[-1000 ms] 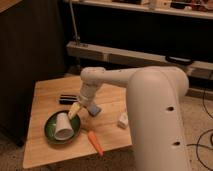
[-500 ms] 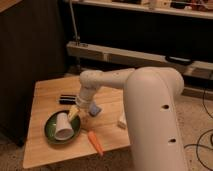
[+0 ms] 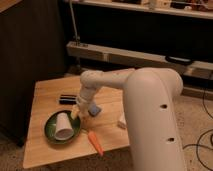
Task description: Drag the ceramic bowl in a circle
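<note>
Ceramic bowl (image 3: 51,129): dark green, shallow, glossy, on the front left part of the wooden table (image 3: 45,152). Holds a white paper cup (image 3: 63,126), wider end toward the front. Gripper (image 3: 76,113) down at the bowl's right rim; open or closed, cannot tell. White arm (image 3: 107,80) reaching in from the right. Just right of the gripper, a small blue thing (image 3: 94,109); behind the bowl, a black bar-shaped thing (image 3: 67,98); in front and to the right, an orange carrot-like thing (image 3: 95,143); near the table's right edge, a small white thing (image 3: 121,120).
</note>
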Controlling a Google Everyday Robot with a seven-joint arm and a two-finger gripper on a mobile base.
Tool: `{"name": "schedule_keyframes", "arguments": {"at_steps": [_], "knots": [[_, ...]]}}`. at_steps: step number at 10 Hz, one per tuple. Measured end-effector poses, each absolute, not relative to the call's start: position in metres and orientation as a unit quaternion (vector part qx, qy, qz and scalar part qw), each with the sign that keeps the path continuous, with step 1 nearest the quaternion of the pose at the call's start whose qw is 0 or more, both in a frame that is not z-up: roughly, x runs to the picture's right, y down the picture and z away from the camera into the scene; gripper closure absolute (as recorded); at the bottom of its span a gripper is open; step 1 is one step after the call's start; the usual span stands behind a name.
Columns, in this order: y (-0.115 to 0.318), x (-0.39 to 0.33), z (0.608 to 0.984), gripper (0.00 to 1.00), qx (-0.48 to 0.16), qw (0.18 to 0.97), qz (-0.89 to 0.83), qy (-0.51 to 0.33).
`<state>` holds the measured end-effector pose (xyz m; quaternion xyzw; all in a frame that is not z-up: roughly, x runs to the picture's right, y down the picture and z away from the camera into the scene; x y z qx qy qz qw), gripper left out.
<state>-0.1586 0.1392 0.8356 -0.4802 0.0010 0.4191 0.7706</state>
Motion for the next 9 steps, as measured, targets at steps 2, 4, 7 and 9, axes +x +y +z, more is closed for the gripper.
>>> {"name": "schedule_keyframes", "arguments": {"at_steps": [2,4,7,9], "knots": [[0.142,-0.158,0.842,0.44,-0.483,0.769,0.419,0.005],[0.150,-0.163,0.848,0.44,-0.489,0.769,0.412,0.009],[0.158,-0.167,0.853,0.44,-0.496,0.769,0.404,0.014],[0.163,-0.173,0.855,0.56,-0.500,0.770,0.396,0.016]]}}
